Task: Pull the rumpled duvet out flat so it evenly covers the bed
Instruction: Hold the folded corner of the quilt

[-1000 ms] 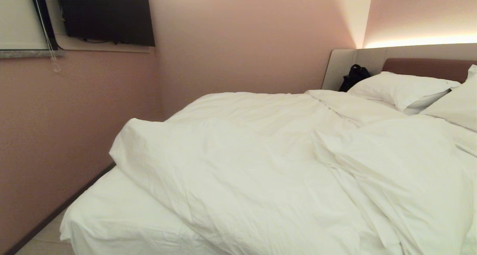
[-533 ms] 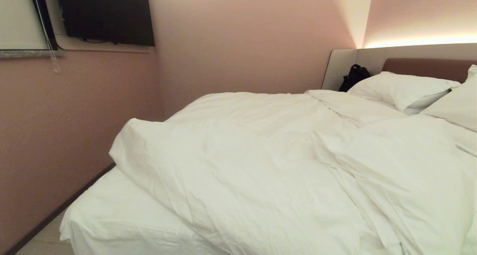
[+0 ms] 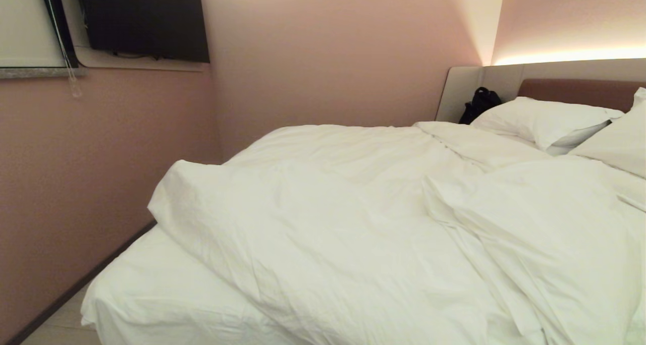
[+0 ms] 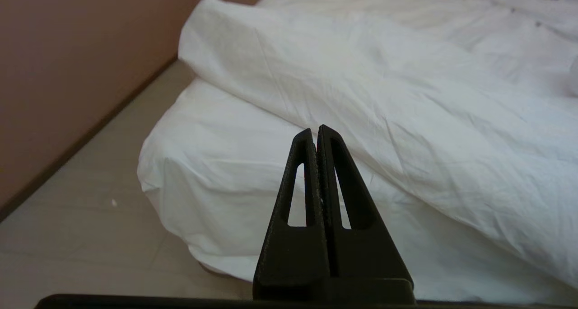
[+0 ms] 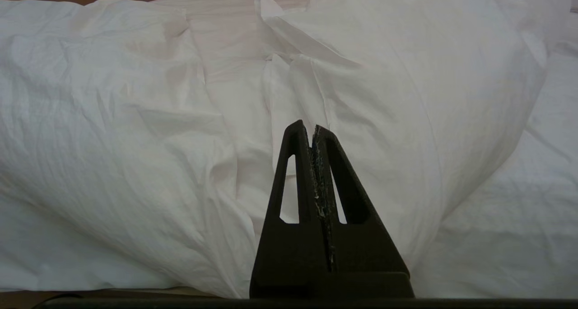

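Duvet (image 3: pixel 353 224) heaped across bed (image 3: pixel 151 294), bunched toward 3 o'clock in the head view, with folds piled near the middle and its foot-end edge drawn back on a slant. Leaves bare fitted sheet (image 3: pixel 146 284) exposed at 7 o'clock, at the mattress corner nearest the wall, so coverage far from even. Pillows (image 3: pixel 545 118) at 2 o'clock against headboard (image 3: pixel 575 93), partly overlapped by the duvet's upper edge. Dark bag (image 3: pixel 479 105) tucked beside the pillows at 1 o'clock.

Left gripper (image 4: pixel 315 133) clenched, fingers pressed together on nothing, aimed at the duvet's slanted lower edge above the bare corner; apparently lined up there because that edge needs dragging toward the foot. Right gripper (image 5: pixel 311 128) likewise clenched and empty, facing a thick fold of the duvet just ahead; looks parked rather than reaching. Neither arm visible in the head view.

Judged as the very start: nothing grasped yet, jaws needing to part before any pinch on the cloth.
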Tool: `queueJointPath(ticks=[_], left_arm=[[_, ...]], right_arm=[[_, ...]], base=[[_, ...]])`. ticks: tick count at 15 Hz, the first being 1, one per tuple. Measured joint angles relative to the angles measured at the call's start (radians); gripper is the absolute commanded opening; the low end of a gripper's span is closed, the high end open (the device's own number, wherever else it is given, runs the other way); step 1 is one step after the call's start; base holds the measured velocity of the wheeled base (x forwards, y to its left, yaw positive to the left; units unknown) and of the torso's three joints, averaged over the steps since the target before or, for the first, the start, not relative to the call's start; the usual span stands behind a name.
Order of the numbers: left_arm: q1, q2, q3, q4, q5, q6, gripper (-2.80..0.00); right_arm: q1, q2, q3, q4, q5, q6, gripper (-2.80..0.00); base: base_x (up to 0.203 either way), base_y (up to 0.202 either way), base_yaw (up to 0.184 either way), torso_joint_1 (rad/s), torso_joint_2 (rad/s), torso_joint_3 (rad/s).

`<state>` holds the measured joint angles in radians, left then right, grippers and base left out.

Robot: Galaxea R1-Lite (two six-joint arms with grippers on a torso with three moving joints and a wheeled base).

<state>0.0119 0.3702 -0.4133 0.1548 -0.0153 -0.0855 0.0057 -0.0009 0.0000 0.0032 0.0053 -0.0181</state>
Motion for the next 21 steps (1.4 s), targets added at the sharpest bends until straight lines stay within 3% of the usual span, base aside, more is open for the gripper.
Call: queueJointPath(ticks=[6,10,17,21], left_arm=[[0.0,0.415,-0.136,-0.18,-0.027,0.001,-2.8],[-0.003,0.662,-0.238,-0.264,-0.056,0.07,-2.8],[-0.031,1.022,-0.442,-0.365,-0.277,0.07,-2.8],[-0.088,1.207,-0.537,-0.386,-0.299,0.061,-2.8]], right_arm=[[0.0,0.0,0.0,0.0,-0.001,0.0,-2.8],[0.0,0.0,0.0,0.0,-0.001,0.0,-2.8],[0.0,0.0,0.0,0.0,-0.001,0.0,-2.8],[0.0,0.0,0.0,0.0,-0.001,0.0,-2.8]], base=[[0.0,0.0,0.0,0.0,0.0,0.0],[0.0,0.0,0.0,0.0,0.0,0.0],[0.0,0.0,0.0,0.0,0.0,0.0],[0.0,0.0,0.0,0.0,0.0,0.0]])
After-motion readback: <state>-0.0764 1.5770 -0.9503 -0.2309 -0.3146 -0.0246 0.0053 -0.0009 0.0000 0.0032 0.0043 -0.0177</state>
